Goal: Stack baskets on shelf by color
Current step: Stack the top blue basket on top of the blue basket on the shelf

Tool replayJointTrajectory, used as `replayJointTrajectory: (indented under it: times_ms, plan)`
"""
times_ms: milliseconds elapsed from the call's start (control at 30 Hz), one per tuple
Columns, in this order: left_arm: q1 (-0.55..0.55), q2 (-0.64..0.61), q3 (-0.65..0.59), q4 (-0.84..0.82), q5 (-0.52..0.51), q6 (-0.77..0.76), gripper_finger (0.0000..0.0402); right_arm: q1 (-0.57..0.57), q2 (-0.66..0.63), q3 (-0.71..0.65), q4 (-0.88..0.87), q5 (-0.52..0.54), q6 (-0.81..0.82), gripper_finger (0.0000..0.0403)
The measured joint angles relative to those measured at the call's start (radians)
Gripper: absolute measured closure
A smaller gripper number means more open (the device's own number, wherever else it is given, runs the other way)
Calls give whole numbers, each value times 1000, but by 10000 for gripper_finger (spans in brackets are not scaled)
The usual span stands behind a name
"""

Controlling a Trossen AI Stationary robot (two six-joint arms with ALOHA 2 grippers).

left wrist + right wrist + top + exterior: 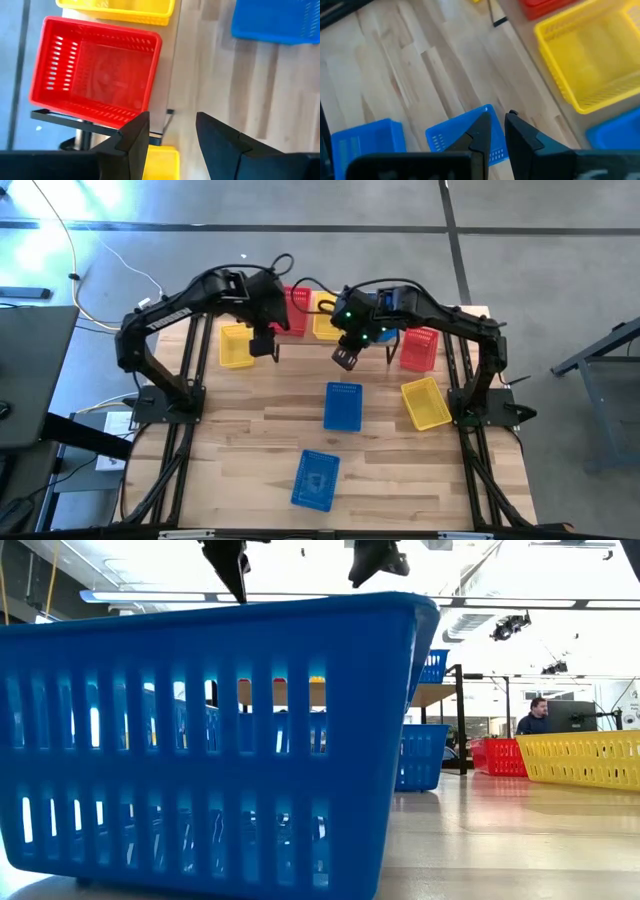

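The shelf (345, 315) stands along the table's far edge and carries a red basket (297, 305), a yellow basket (325, 318) and a blue basket (388, 332). On the table rest a yellow basket (236, 346), a red basket (420, 348), a yellow basket (426, 402) and two blue baskets (343, 406) (317, 478). My left gripper (172, 131) hangs open and empty in the air near the shelf's left end, above the red basket (95, 70). My right gripper (497, 122) hovers over the table in front of the shelf with only a narrow gap between its fingers, holding nothing; a blue basket (462, 135) lies below it.
In the low view the near blue basket (200, 740) fills the foreground and hides most of the table. Bare wood lies on the table's near left. A person (540, 715) sits at a screen in the room beyond. Cables run over the floor to the left.
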Motion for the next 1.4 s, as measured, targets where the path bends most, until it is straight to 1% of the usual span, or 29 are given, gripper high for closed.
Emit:
replayJointTrajectory:
  times_ms: [100,167,300,467,533,633,767,933,1033,1200,1400]
  plan:
    - [-2,-34,-1,-1,12,-40,255,20,0,0,0,0,-5,346]
    - [-6,-61,-1,-7,23,-60,258,35,0,0,-1,1,17,330]
    - [-26,-101,-1,-16,45,-89,262,69,0,0,-1,1,9,303]
    - [-75,-160,-11,-11,52,-132,264,108,0,-54,8,9,-72,296]
    - [-103,-197,-62,11,52,-151,265,125,0,-101,26,-15,-75,297]
    - [-144,-269,-170,56,50,-180,265,154,1,-173,54,-34,-64,297]
    - [-191,-354,-306,116,47,-230,265,201,1,-259,147,-55,-60,297]
    - [-228,-430,-424,189,45,-263,265,261,1,-361,249,-67,-61,297]
    - [-242,-452,-468,222,44,-268,265,293,1,-424,305,-66,-61,297]
    - [-267,-459,-509,240,43,-293,265,336,1,-546,415,-64,-60,297]
    - [-279,-458,-531,240,34,-293,265,368,1,-694,545,-42,-19,298]
